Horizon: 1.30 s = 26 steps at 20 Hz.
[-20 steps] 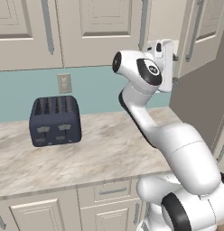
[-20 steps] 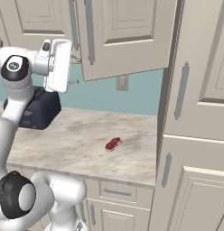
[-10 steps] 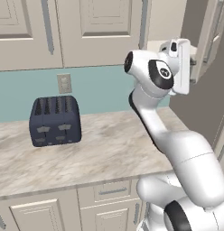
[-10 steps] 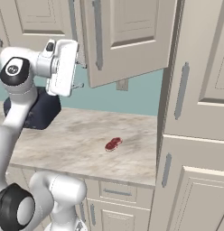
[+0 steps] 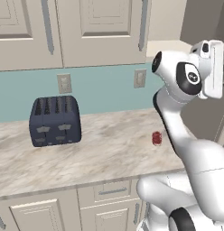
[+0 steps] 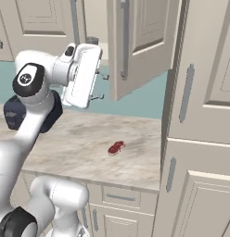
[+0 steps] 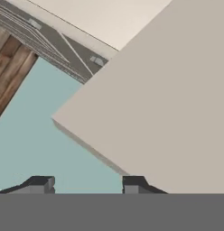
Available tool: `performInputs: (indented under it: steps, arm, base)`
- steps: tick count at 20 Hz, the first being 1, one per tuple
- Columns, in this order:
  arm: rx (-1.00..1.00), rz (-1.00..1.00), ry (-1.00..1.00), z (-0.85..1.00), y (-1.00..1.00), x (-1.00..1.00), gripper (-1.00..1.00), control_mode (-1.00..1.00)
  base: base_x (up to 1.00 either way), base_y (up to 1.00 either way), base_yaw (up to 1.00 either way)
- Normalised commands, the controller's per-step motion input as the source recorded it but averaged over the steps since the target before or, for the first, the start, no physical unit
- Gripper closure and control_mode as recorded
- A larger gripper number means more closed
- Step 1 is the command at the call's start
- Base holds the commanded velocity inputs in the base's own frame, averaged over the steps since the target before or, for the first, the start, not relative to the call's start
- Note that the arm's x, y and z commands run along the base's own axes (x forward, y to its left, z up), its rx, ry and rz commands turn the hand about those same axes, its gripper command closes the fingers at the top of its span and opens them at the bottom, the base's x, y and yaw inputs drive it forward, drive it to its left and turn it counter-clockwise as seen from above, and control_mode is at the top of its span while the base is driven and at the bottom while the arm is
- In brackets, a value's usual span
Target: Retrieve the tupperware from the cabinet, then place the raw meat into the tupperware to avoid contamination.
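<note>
The cabinet (image 6: 144, 46) has its door swung wide open, and its grey bar handle (image 6: 124, 39) faces the room. My gripper (image 6: 102, 86) hovers left of and below that handle, apart from it, open with nothing between its fingers. In the hand view the gripper (image 7: 86, 185) faces a beige panel (image 7: 168, 103) and the teal wall. A small grey shape (image 6: 92, 40) sits on the shelf just above my hand; I cannot tell whether it is the tupperware. The raw meat (image 6: 116, 147) lies on the marble counter (image 6: 75, 148), seen also as the raw meat (image 5: 156, 138) beside my arm.
A dark blue toaster (image 5: 55, 121) stands at the counter's left against the wall. Shut cabinet doors (image 5: 100, 31) hang above it. A tall beige cupboard unit (image 6: 200, 139) bounds the counter on the right. Drawer fronts (image 5: 109, 191) run below the counter edge.
The cabinet door has swung further open. My hand has moved right, away from the door handle, and its fingers stand wider apart than before.
</note>
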Motion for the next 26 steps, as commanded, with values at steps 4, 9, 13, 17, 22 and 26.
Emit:
performInputs:
  steps: [4, 9, 13, 17, 22, 26]
  arm:
    - [-0.01, -0.11, 0.09, -0.22, -0.99, -0.21, -1.00, -1.00]
    - [-0.02, -0.11, 0.09, -0.24, -1.00, -0.19, -1.00, -1.00]
    - [-0.03, -0.11, 0.09, -0.27, -1.00, -0.07, -1.00, -1.00]
    - [-0.03, -0.09, 0.09, -0.27, -0.99, -0.01, -1.00, -1.00]
    - [-0.02, -0.08, 0.08, -0.27, -0.93, 0.00, -1.00, -1.00]
    - [-0.01, -0.05, 0.07, -0.23, -0.76, -0.02, -1.00, -1.00]
  base:
    - [0.00, 0.00, 0.00]
    - [0.00, 0.00, 0.00]
    - [0.00, 0.00, 0.00]
    - [0.00, 0.00, 0.00]
    - [0.00, 0.00, 0.00]
    - [0.00, 0.00, 0.00]
